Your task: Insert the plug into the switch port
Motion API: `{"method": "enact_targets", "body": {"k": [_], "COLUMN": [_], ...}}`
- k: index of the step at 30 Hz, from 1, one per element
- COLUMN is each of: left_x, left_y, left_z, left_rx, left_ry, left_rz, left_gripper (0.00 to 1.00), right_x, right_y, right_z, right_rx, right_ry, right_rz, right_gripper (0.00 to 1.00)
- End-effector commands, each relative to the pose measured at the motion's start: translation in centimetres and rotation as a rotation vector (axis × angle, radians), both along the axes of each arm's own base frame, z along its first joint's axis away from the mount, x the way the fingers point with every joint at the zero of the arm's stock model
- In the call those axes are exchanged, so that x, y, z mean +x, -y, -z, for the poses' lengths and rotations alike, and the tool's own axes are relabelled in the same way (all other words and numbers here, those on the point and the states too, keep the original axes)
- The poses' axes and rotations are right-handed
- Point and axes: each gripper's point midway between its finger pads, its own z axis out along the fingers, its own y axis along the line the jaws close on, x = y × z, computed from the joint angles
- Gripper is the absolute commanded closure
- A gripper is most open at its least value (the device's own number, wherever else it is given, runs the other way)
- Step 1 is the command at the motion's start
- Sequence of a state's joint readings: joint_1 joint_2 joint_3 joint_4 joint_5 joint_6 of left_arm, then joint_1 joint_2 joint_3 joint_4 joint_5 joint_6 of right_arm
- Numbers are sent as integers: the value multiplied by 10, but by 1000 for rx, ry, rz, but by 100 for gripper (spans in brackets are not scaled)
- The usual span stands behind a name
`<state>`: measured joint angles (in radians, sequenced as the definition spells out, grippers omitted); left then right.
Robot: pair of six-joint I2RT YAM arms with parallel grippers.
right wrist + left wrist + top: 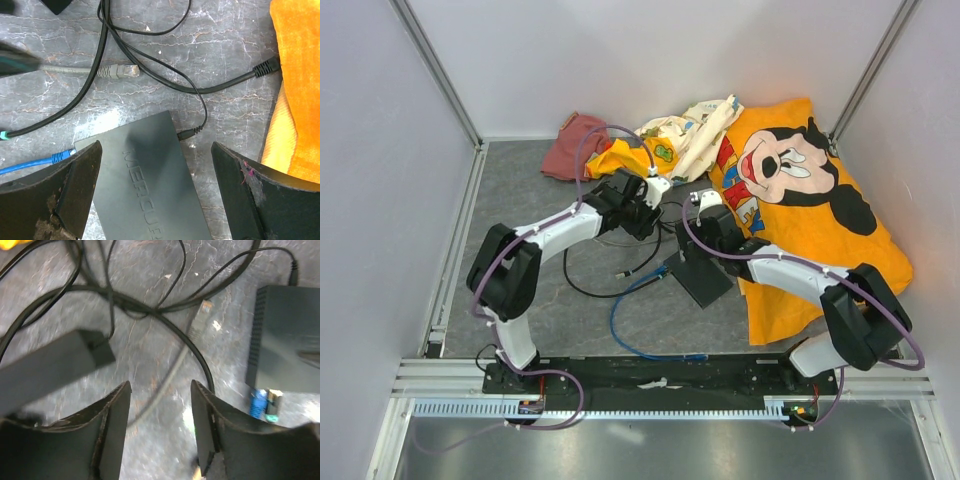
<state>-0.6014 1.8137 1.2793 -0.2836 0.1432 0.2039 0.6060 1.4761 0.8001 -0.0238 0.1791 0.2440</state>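
The black switch (150, 185), marked MERCURY, lies flat on the grey table; it also shows in the top view (702, 272) and the left wrist view (287, 335). The blue plug (62, 157) on the thin blue cable (620, 325) meets the switch's left corner, and in the left wrist view the plug (258, 403) sits against the port face beside another plug with a green band. My right gripper (155, 150) is open and empty, its fingers either side of the switch's end, above it. My left gripper (160, 390) is open and empty over a grey cable, left of the switch.
A grey cable's clear plug (120, 71) lies loose beyond the switch. Black cables (150, 305) loop around it, and one small black plug (187, 133) enters the switch's side. A black adapter (50, 365) lies to the left. The orange Mickey cloth (800, 190) lies to the right.
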Motion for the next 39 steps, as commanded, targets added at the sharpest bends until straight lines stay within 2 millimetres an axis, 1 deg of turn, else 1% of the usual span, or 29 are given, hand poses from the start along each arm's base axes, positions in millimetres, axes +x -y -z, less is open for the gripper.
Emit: {"method": "enact_targets", "body": {"k": [1,3,6,10,13,15,16,17,19,20,24,26,30,31,33,34,35,37,38,39], "left_x": [5,8,8,2,0,2,2,4,3,4,0,-3,-8,-13,-16,-17,-21,-25,-27,-27], "left_y": [15,21,26,33,34,32,31,31,29,28,26,19,13,13,11,11,8,4,-1,-1], "left_z": [12,18,25,32,44,48,57,57,64,66,75,85,99,102,108,110,112,112,110,102], "left_rx": [66,75,100,122,152,178,192,200,216,223,240,275,326,341,368,374,386,396,409,403], "left_ry": [19,19,19,19,3,-4,-17,-14,-30,-31,-57,-77,-113,-125,-136,-146,-165,-181,-188,-178], "left_rz": [134,159,195,248,264,260,259,254,258,258,267,262,253,265,263,260,258,244,237,226], "left_gripper": [45,51,53,54,55,57,57,57,58,61,62,62,62,62,63,67,78,87,93,96], "right_x": [7,5,6,5,5,6,5,5,5,5,5,4,3,3,4,3,3,3,4,3], "right_y": [-4,-3,-1,-2,-2,-2,-3,-2,-3,-3,-3,-3,-4,-3,-3,-3,-2,-1,0,0], "right_z": [-23,-20,-19,-16,-15,-15,-15,-15,-15,-15,-14,-14,-14,-13,-13,-13,-13,-13,-13,-13], "right_rx": [101,108,118,129,133,136,138,138,140,141,144,145,147,148,147,147,146,147,148,150], "right_ry": [71,67,66,60,56,57,56,56,58,56,54,55,54,53,54,54,54,56,57,58], "right_rz": [-1,-4,-1,-5,-7,-6,-12,-10,-12,-14,-14,-17,-19,-19,-18,-18,-18,-13,-10,-9], "right_gripper": [2,2,2,2,2,2,2,2,2,2,2,2,2,2,2,2,2,2,2,2]}}
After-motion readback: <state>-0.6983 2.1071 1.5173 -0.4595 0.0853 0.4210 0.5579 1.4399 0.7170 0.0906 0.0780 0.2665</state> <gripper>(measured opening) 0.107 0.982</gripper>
